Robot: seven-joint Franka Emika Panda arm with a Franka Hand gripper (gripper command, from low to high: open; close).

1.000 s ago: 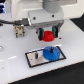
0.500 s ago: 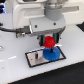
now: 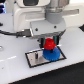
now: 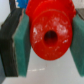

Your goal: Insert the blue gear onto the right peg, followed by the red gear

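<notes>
A robotics lab or test cell, by the look of it: a white arm (image 3: 42, 17) works over a plain white bench (image 3: 70, 70), and a grey plate (image 3: 36, 59) with a black border lies flat near the bench's middle, like a test fixture.

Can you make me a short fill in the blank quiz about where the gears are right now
1. The pincer is shut on the ____ gear.
2. The blue gear lies on the grey ____ with the black border.
3. In the exterior view, the red gear is directly ____ the blue gear.
4. The pincer's pads are ____ in colour.

Missing words: red; plate; above; green
</notes>
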